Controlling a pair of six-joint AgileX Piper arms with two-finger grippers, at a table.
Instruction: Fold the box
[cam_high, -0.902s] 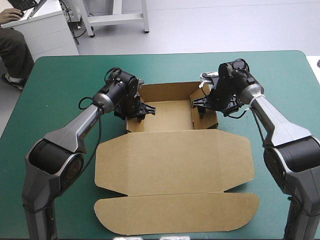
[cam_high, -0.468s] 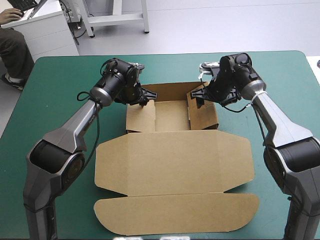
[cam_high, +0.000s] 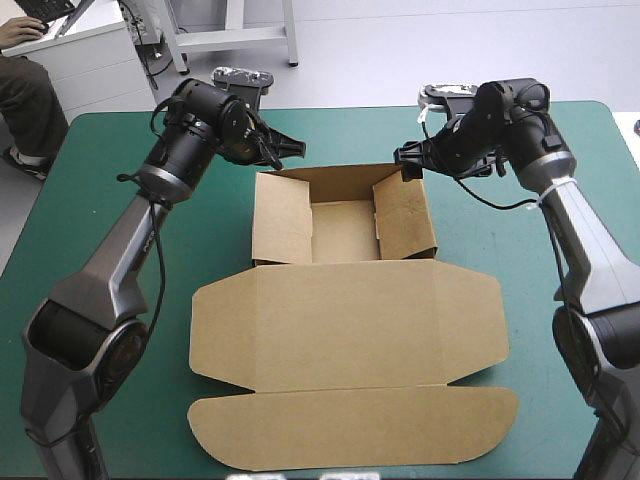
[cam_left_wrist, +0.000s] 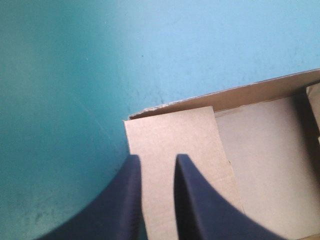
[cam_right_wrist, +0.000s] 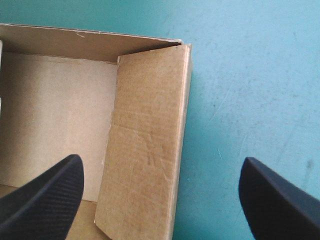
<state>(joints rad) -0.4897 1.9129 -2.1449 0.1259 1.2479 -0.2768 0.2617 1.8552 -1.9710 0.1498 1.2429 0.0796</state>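
Over the far corners of the box (cam_high: 345, 300), which sits mid-table, tray walls up and lid (cam_high: 345, 345) flat toward the near edge, both claws hover clear. The left gripper (cam_high: 290, 152) shows only a narrow slit, with the left side wall (cam_left_wrist: 175, 135) just below. The right gripper (cam_high: 410, 166) gapes wide, the right side wall (cam_right_wrist: 145, 140) ahead between its fingers.
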